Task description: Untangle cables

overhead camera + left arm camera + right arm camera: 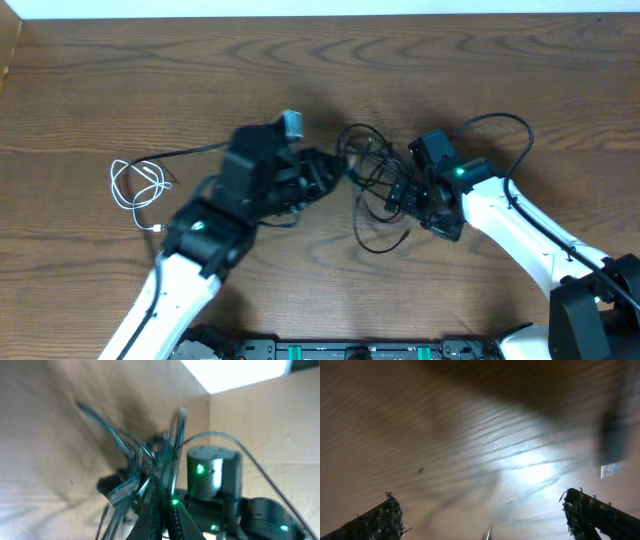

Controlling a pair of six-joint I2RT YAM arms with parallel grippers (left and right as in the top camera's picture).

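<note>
Two claws nearest me: my left gripper (162,510) is pinched on the black cables (372,175), my right gripper (480,495) gapes wide beside them. I'd take a separate strand low down, then pull slowly. The white cable (135,185) lies well apart, far left.

No readable text, labels, brands, numbers or signs on any surface in the three views.

The tabletop (300,60) is brown wood-grain with a soft sheen; the black cables (372,190) look matt and plastic-sheathed; the white cable (135,185) smooth; the right hand (481,512) has rough, matt black fingers (590,515); the right arm (520,235) white smooth plastic.
</note>
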